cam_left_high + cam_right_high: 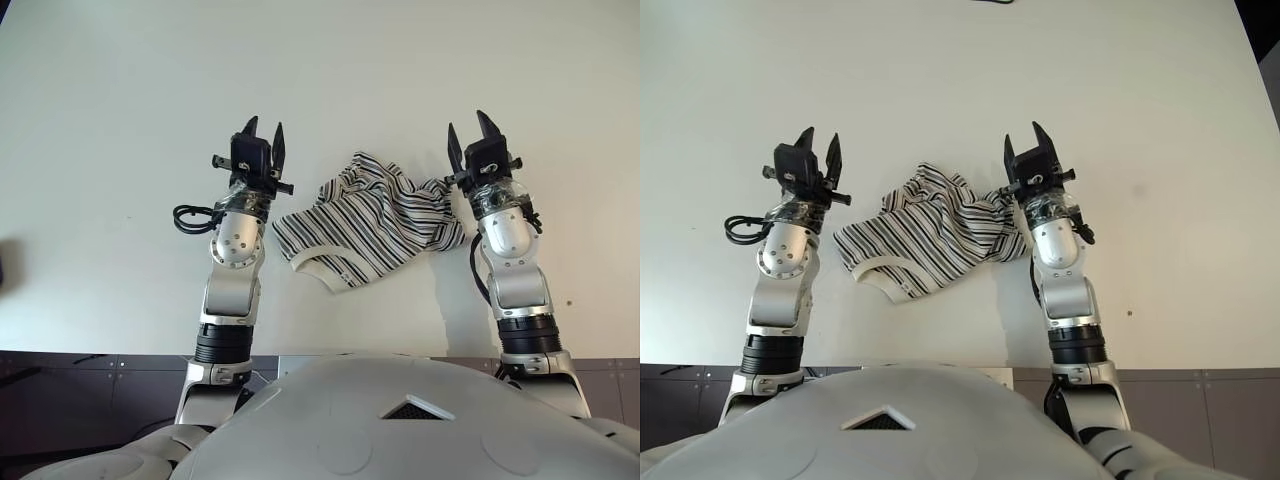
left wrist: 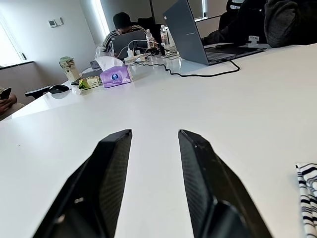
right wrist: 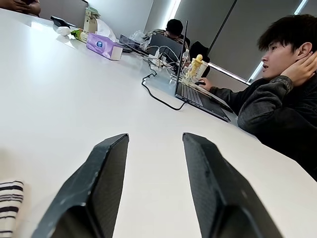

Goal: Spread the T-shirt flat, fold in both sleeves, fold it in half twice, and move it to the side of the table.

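A striped black-and-white T-shirt [image 1: 372, 222] lies crumpled on the white table [image 1: 320, 70], between my two arms. My left gripper [image 1: 264, 131] stands just left of the shirt, pointing to the far side, open and holding nothing. On the shirt's right edge my right gripper [image 1: 474, 129] also points away, open and holding nothing. A corner of the striped cloth [image 2: 309, 191] shows beside the left fingers [image 2: 111, 168], and another bit of the cloth [image 3: 9, 208] shows beside the right fingers [image 3: 208, 173].
Bare white tabletop stretches to the far side and both sides of the shirt. At the far end stand a laptop [image 2: 190, 37], a black cable [image 2: 198, 74], a purple tissue box [image 2: 115, 77] and small items. People sit there.
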